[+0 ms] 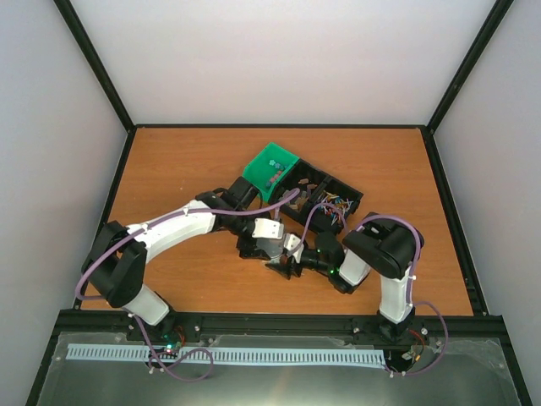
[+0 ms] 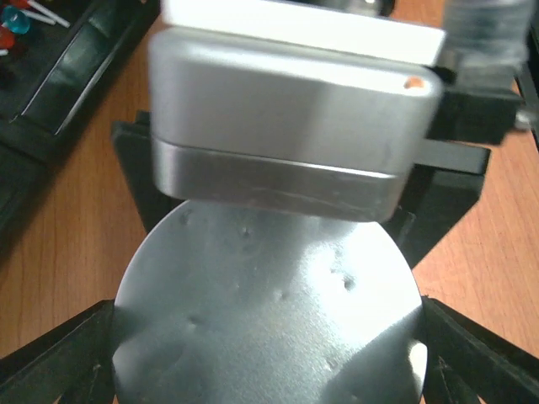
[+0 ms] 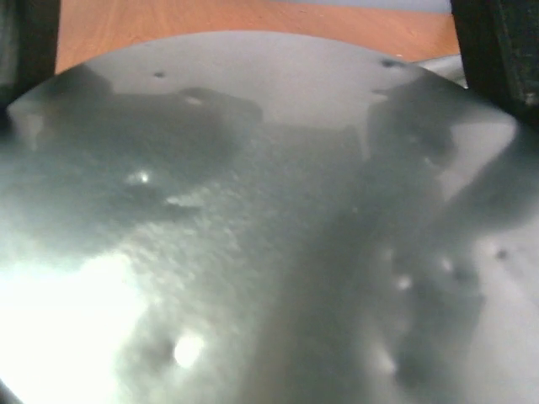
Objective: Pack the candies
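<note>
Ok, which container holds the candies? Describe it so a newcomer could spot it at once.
On the wooden table, look near the centre, slightly toward the far edge. A green tray sits there with small coloured candies in it. It is the only green container; the compartment boxes to its right are black.

Lab robot cell: white walls (image 1: 279, 59), black-framed wooden table (image 1: 186, 161).

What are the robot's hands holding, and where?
The left gripper holds a round silver disc by its opposite edges. The right gripper flanks it too; whether it grips, I cannot tell.
</note>
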You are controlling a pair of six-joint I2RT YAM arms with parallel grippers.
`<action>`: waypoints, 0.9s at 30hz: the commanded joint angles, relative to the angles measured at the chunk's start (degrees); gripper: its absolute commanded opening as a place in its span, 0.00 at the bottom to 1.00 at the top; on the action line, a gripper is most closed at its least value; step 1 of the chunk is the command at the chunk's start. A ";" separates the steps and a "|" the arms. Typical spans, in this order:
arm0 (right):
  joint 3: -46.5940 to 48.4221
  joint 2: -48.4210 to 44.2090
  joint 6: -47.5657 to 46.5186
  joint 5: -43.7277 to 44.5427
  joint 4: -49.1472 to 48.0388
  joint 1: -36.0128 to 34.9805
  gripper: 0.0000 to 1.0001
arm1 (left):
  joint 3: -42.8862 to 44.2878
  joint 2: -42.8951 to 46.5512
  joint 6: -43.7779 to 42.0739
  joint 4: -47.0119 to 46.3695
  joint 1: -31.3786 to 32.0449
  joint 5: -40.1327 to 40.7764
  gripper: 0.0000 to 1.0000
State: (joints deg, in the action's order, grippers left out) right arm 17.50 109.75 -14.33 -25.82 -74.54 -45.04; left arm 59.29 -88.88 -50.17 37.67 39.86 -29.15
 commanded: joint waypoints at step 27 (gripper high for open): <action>1.11 -0.66 -0.09 3.14 0.68 -0.58 0.81 | -7.55 3.18 -3.79 3.92 2.37 2.87 0.72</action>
State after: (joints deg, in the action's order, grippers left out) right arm 19.42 108.81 -13.23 -19.49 -70.52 -45.67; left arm 51.83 -83.88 -30.30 24.10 41.69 -21.58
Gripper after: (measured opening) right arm 0.856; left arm 0.894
